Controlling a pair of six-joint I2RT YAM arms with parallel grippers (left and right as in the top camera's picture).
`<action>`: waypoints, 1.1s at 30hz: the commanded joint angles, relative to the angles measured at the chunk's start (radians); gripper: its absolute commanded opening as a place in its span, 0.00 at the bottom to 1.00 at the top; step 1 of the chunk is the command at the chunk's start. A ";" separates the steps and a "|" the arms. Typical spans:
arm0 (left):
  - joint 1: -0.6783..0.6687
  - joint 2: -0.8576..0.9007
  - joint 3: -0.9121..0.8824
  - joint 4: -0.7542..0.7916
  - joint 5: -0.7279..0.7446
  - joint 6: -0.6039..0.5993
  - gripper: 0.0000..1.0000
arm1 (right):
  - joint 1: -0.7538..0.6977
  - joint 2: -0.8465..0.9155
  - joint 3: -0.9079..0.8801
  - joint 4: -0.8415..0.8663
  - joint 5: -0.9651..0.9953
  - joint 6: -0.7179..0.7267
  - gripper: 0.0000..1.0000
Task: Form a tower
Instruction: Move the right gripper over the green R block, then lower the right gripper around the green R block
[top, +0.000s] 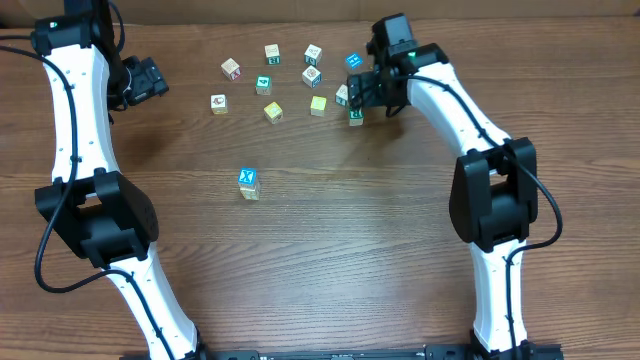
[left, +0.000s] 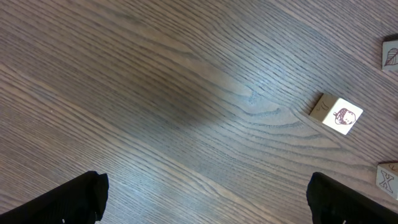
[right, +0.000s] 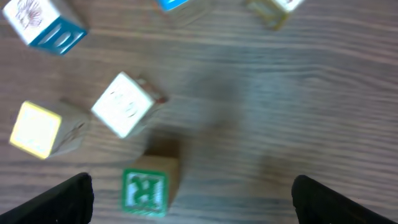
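The wooden table (top: 330, 250) is holding the tower (top: 249, 183) near centre. The left gripper (top: 150, 80) is hanging spread at ten o'clock, the right gripper (top: 362, 95) likewise at one o'clock.

White links (top: 75, 110) w/ blk joint housings (top: 100, 215), thin blk cables (top: 40, 262), blk fingers (left: 68, 199), green LED (top: 409, 47) on rt arm (top: 455, 110)

Even bright light; right wrist view blurred
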 joint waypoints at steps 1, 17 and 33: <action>-0.009 -0.006 0.012 0.000 -0.002 -0.010 1.00 | 0.014 0.024 0.000 -0.008 0.002 -0.007 0.96; -0.009 -0.006 0.012 0.000 -0.002 -0.010 1.00 | 0.031 0.056 0.000 -0.050 0.002 -0.006 0.51; -0.009 -0.006 0.012 0.000 -0.002 -0.010 1.00 | 0.034 0.056 0.086 -0.090 0.002 -0.006 0.67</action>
